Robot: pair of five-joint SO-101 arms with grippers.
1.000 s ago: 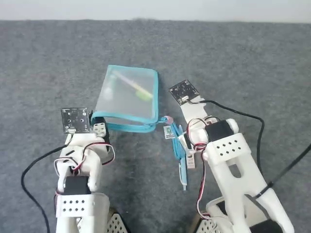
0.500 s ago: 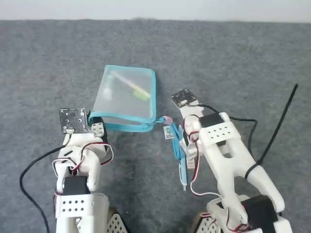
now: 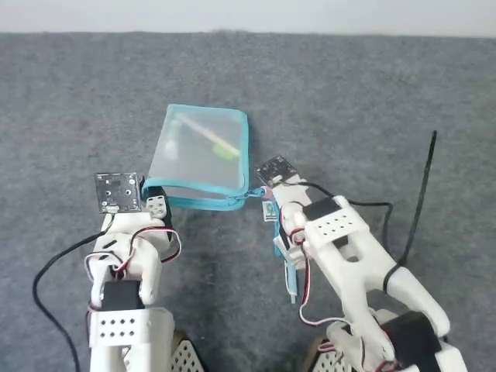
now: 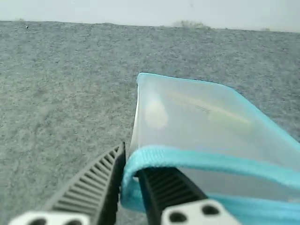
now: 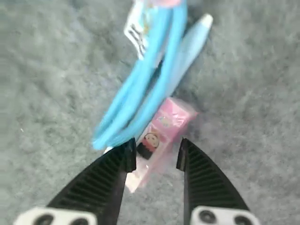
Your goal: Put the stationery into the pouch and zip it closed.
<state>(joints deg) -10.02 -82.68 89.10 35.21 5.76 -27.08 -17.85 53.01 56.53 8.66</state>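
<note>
Grey mat (image 3: 387,93) lay under everything. See-through pouch (image 3: 203,159), blue edge, lay flat in middle. Left gripper (image 4: 131,185) pinched tight on pouch corner. Right gripper (image 5: 157,152) was open. Blue strap (image 5: 140,89), blue pen (image 5: 190,44) lay beside pouch. Small pink eraser (image 5: 164,124) sat between right gripper's open fingers.

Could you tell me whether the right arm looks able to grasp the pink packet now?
Probably yes: the right gripper is open, jaws straddling the pink packet, though the blue strap beside it could get caught.
</note>
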